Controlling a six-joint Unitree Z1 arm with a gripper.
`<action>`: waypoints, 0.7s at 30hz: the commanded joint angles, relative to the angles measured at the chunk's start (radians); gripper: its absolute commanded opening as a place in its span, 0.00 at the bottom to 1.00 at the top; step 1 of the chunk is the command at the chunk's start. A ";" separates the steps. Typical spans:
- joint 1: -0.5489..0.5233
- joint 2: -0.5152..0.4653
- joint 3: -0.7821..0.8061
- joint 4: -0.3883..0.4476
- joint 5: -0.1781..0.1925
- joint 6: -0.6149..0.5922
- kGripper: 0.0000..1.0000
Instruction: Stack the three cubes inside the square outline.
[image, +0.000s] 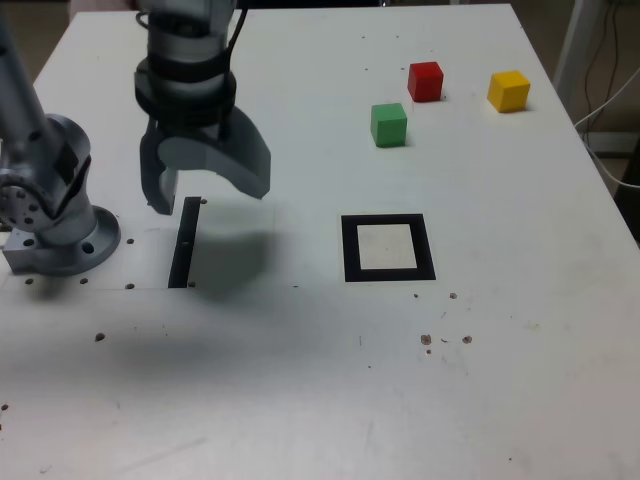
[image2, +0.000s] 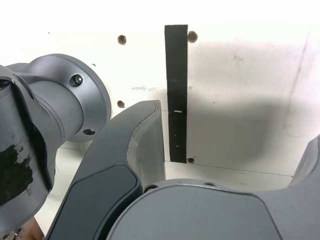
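Gripper (image: 200, 190) hung over black strip (image: 185, 243) near arm base (image: 60, 240), jaws spread wide, empty. Red cube (image: 426, 81), yellow cube (image: 509, 90), green cube (image: 389, 125) sat loose, well beyond square outline (image: 388, 247). Outline vacant; no stacking begun.

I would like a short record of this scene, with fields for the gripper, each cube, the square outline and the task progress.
gripper: open, empty, hanging over the black strip near the arm base
red cube: on the table, far side, between the others
yellow cube: toward the exterior view's right of the red cube
green cube: nearest cube to the outline
square outline: nothing inside it
progress: no cube stacked yet
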 joint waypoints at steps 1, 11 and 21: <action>0.020 0.015 -0.026 0.006 0.004 0.017 1.00; 0.185 0.120 -0.208 0.050 0.011 0.172 1.00; 0.308 0.266 -0.404 0.094 0.023 0.279 1.00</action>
